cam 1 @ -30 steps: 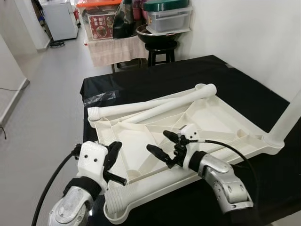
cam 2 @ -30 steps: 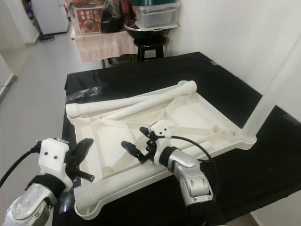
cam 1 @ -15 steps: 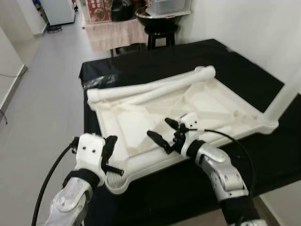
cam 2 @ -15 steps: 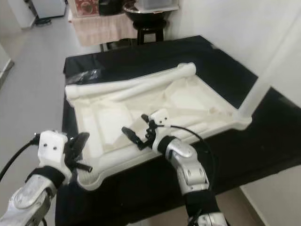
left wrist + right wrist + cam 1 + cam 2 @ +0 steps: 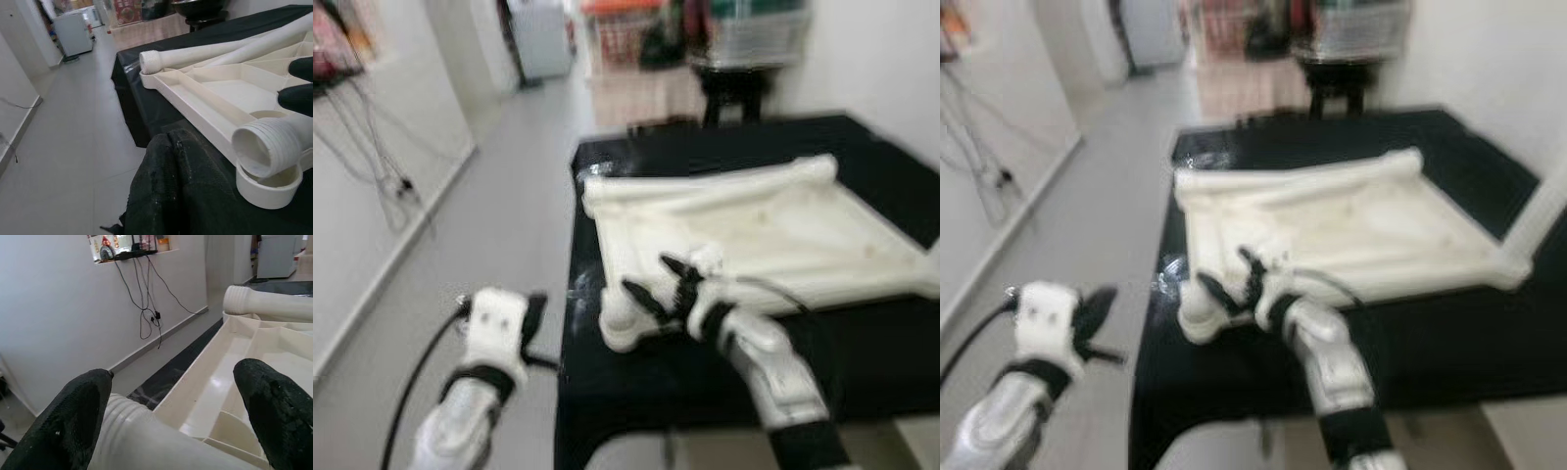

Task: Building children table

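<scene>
A wide grey tiled floor [image 5: 499, 225] is lying open along the robot's left of the black-covered table [image 5: 862, 343], whose near edge is running just under the arms. The white plastic tabletop [image 5: 773, 230] is resting ribbed underside up on the cloth, a threaded leg [image 5: 266, 147] lying at its near corner socket [image 5: 269, 186]. The right gripper [image 5: 658, 286] is hovering spread wide over that leg, while the left gripper [image 5: 533, 328] is hanging off the table edge, its fingers too blurred to judge; no writing is readable.
</scene>
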{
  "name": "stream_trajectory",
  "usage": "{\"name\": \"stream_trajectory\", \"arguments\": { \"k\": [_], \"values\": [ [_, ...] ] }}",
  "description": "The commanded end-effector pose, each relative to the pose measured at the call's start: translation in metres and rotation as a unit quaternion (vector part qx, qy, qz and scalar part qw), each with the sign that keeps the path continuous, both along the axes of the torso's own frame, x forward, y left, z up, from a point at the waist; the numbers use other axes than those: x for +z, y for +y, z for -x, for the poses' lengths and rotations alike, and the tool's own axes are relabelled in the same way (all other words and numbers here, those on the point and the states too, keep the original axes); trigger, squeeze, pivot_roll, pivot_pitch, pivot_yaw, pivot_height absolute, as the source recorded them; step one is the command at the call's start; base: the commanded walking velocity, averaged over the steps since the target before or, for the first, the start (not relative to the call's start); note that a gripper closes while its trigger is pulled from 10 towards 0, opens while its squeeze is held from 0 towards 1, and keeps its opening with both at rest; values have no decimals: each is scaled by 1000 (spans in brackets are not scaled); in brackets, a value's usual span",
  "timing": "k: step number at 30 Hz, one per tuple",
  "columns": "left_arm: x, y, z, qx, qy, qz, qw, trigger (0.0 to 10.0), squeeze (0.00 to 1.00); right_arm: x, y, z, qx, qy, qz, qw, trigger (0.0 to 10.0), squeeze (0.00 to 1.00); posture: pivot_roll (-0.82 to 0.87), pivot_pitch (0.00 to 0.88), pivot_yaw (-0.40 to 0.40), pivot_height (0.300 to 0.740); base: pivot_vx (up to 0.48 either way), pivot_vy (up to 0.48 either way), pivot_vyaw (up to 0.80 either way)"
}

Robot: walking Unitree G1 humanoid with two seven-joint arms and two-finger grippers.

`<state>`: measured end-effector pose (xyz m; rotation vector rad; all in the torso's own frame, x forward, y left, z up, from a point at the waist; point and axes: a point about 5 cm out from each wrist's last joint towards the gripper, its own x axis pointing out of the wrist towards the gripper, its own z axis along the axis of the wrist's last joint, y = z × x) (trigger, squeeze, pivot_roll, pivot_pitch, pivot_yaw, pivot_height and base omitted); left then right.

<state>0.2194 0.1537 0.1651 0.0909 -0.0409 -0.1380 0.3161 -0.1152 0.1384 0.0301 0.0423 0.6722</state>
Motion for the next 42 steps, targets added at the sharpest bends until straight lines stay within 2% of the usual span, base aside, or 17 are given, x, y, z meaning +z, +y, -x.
{"name": "stream_trajectory", "arguments": {
  "k": [1,5,8,9,13,14,15,16,18,19,23,27,30,34,39,40,42],
  "values": [
    [-5,4,-1,5,9,-8,1000,10000,0,2,-1,-3,-12,-8,0,1000,10000,0,-46,19,44,740,0,0,0],
    [-7,4,-2,3,10,-8,1000,10000,0,3,-1,-4,-20,-11,-1,1000,10000,0,-42,15,41,740,0,0,0],
    [-12,3,-2,-11,26,17,999,10000,0,4,-2,-9,-34,-15,-3,999,10000,0,-43,13,41,740,0,0,0],
    [-14,2,-1,-18,35,36,999,10000,0,4,-2,-9,-36,-15,-3,999,10000,0,-46,7,42,740,0,0,0],
    [-15,0,0,-25,43,59,997,10000,0,3,-2,-9,-35,-13,-2,999,10000,0,-45,6,42,740,0,0,0],
    [-15,-1,1,-28,45,68,996,10000,435,3,-2,-9,-35,-12,-2,999,10000,0,-45,6,42,740,0,0,0],
    [-16,-4,3,-41,51,93,994,10000,918,2,-2,-9,-35,-11,-3,999,10000,0,-43,6,41,740,0,0,0],
    [-17,-6,5,-49,54,110,991,10000,1000,2,-2,-9,-35,-10,-3,999,10000,0,-43,6,41,740,0,0,0],
    [-16,-12,7,-83,67,169,980,10000,1000,1,-2,-9,-34,-8,-4,999,10000,0,-43,4,37,740,0,0,0],
    [-16,-14,8,-94,71,182,976,10000,1000,1,-2,-9,-34,-8,-5,999,10000,0,-43,2,36,740,0,0,0],
    [-19,-13,6,-108,83,188,973,10000,1000,1,-2,-10,-36,-7,-6,999,10000,0,-43,1,34,740,0,0,0],
    [-21,4,-8,-95,88,189,973,10000,1000,1,-3,-11,-41,-9,-12,999,10000,0,-48,0,33,740,0,0,0],
    [-23,10,-15,-97,100,182,973,10000,1000,1,-3,-11,-41,-8,-13,999,10000,0,-48,0,33,740,0,0,0],
    [-25,13,-34,-134,139,184,964,10000,1000,2,-3,-11,-42,-10,-14,999,10000,0,-56,10,29,740,0,0,0],
    [-23,11,-46,-177,155,201,951,10000,1000,3,-3,-10,-42,-14,-11,999,10000,0,-62,14,30,740,0,0,0],
    [-22,6,-50,-204,162,200,944,10000,0,4,-3,-10,-45,-13,-13,999,10000,0,-72,18,37,740,0,0,0],
    [-17,-1,-59,-251,172,212,929,10000,0,4,-3,-10,-48,-13,-16,999,10000,0,-80,23,41,740,0,0,0]
  ]
}}
